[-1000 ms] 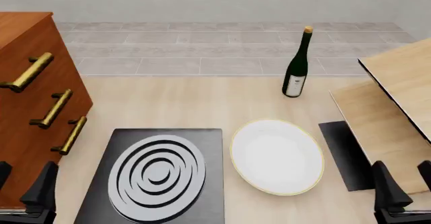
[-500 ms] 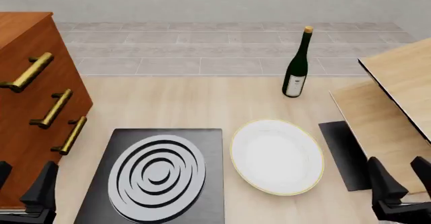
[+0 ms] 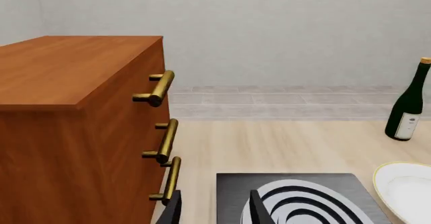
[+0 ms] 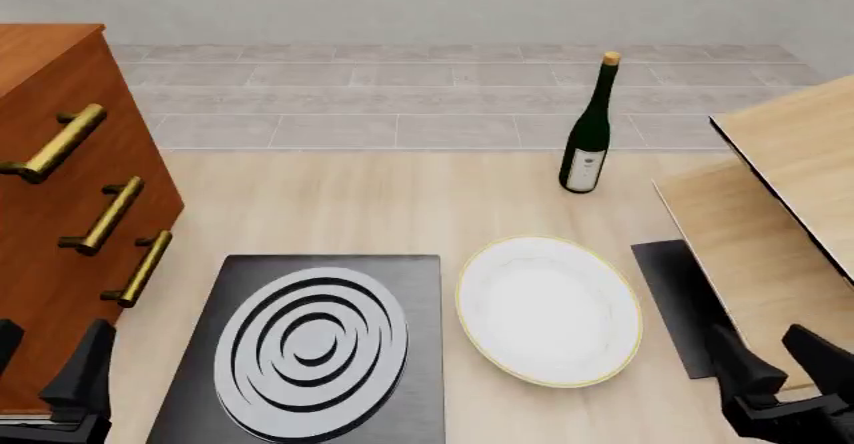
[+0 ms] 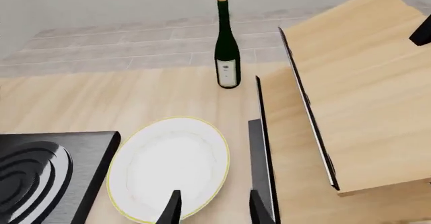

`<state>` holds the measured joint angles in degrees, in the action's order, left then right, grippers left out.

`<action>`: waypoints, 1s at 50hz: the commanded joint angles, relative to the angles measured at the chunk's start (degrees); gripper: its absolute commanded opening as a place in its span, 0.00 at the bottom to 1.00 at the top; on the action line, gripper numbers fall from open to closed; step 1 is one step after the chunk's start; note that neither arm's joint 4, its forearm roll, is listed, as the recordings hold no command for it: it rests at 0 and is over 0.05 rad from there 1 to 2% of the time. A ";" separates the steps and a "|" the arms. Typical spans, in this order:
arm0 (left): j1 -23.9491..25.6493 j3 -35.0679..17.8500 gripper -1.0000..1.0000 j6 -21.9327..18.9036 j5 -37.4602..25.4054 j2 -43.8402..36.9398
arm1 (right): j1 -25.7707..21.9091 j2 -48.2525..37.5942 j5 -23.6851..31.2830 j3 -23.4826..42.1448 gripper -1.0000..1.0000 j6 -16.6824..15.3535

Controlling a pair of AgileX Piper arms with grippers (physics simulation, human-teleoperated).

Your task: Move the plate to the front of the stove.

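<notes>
The round white plate (image 4: 547,309) with a thin gold rim lies flat on the table, just right of the stove (image 4: 314,349). The stove is a black slab with one ringed grey burner. My right gripper (image 4: 778,356) stands open at the front right, a short way right of the plate and apart from it. In the right wrist view the plate (image 5: 168,166) lies just beyond the open gripper (image 5: 214,210). My left gripper (image 4: 47,359) is open at the front left, beside the stove's left edge. The left wrist view shows the stove (image 3: 303,199) and the plate's edge (image 3: 407,188).
A wooden dresser (image 4: 67,214) with brass handles stands at the left. A dark wine bottle (image 4: 587,129) stands behind the plate. Tilted wooden boards (image 4: 787,214) rise at the right, with a thin black mat (image 4: 681,304) between them and the plate.
My right gripper has shifted a little to the left toward the plate and tilted. The left gripper, plate and stove have not moved.
</notes>
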<state>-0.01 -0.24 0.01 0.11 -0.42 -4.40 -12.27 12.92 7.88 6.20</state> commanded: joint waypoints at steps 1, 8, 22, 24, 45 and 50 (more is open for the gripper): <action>0.00 0.00 1.00 0.00 0.00 0.00 | -1.34 -1.87 0.74 -1.36 1.00 2.45; 0.00 0.00 1.00 0.00 0.00 0.00 | -1.60 -3.49 -0.22 -2.45 1.00 3.43; 0.01 0.00 1.00 0.01 0.00 0.00 | -3.56 -12.89 -9.79 -5.55 1.00 6.60; 0.00 0.00 1.00 -0.01 0.00 0.00 | -3.83 -14.11 -11.15 -5.87 1.00 7.08; 0.00 0.00 1.00 0.00 0.00 0.00 | -5.28 -33.16 -29.34 -7.84 1.00 11.84; -0.01 0.00 1.00 0.00 0.00 0.00 | -4.62 -36.79 -32.91 -7.86 1.00 11.42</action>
<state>-0.01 -0.25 0.01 0.11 -0.42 -9.06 -40.85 -12.28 0.41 16.20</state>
